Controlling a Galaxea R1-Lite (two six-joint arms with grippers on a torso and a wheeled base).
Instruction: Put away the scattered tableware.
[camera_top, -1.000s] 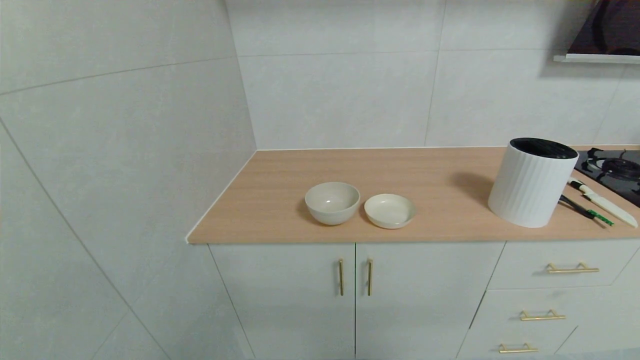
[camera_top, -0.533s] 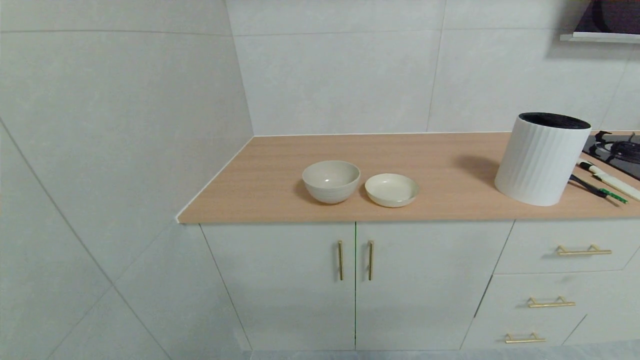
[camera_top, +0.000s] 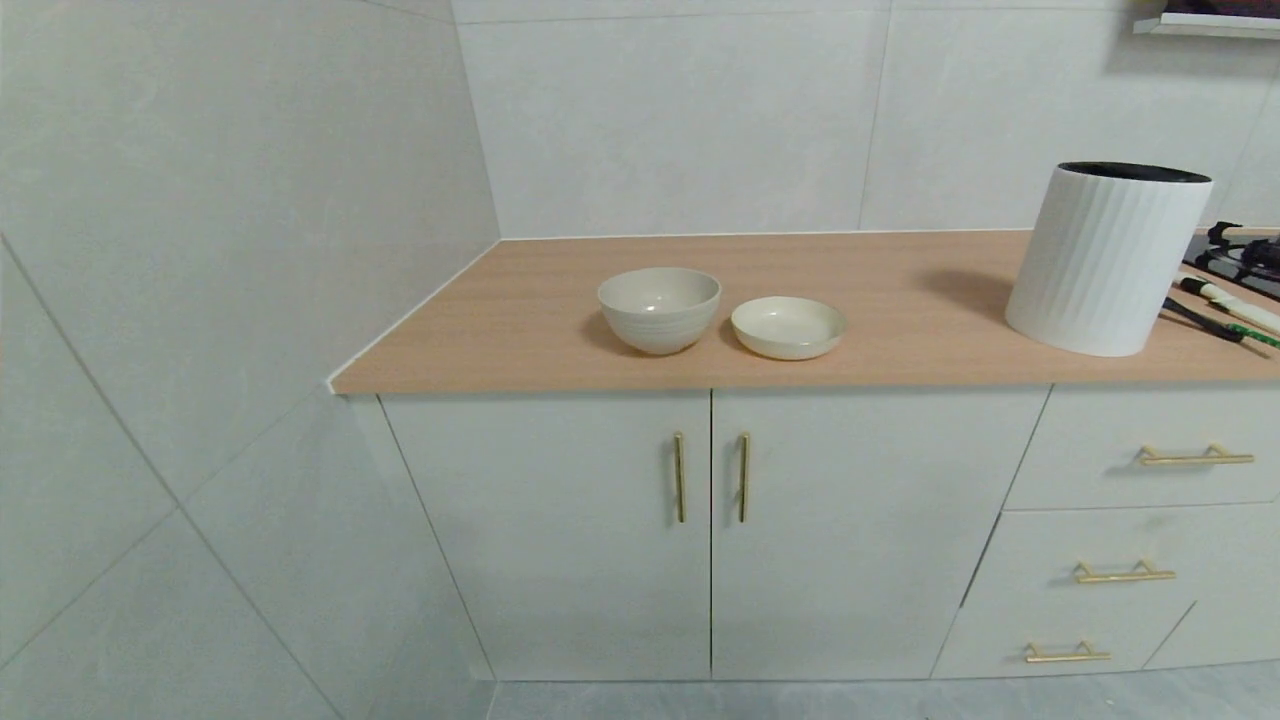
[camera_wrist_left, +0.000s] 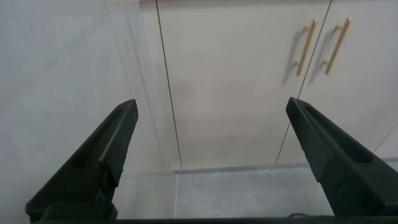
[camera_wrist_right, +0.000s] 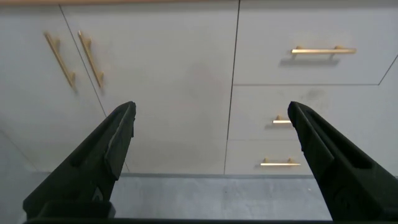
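A deep cream bowl (camera_top: 659, 308) and a shallow cream dish (camera_top: 787, 326) sit side by side on the wooden counter (camera_top: 880, 270), near its front edge. A tall white ribbed container (camera_top: 1106, 258) with a dark inside stands at the right. Beyond it lie a knife (camera_top: 1228, 305) and a dark utensil with a green tip (camera_top: 1210, 324). My left gripper (camera_wrist_left: 211, 115) is open, low down, facing the cabinet doors (camera_wrist_left: 249, 87). Also open, my right gripper (camera_wrist_right: 211, 115) faces the doors and drawers (camera_wrist_right: 311, 74).
Two cabinet doors with gold handles (camera_top: 710, 478) are shut below the counter. Drawers (camera_top: 1150, 460) with gold handles are at the right. A tiled wall (camera_top: 200, 250) closes the left side. A gas hob (camera_top: 1245, 255) is at the far right.
The head camera has dropped or tilted down, so the counter sits higher in the picture and more of the cabinets and floor shows. The tableware has not moved.
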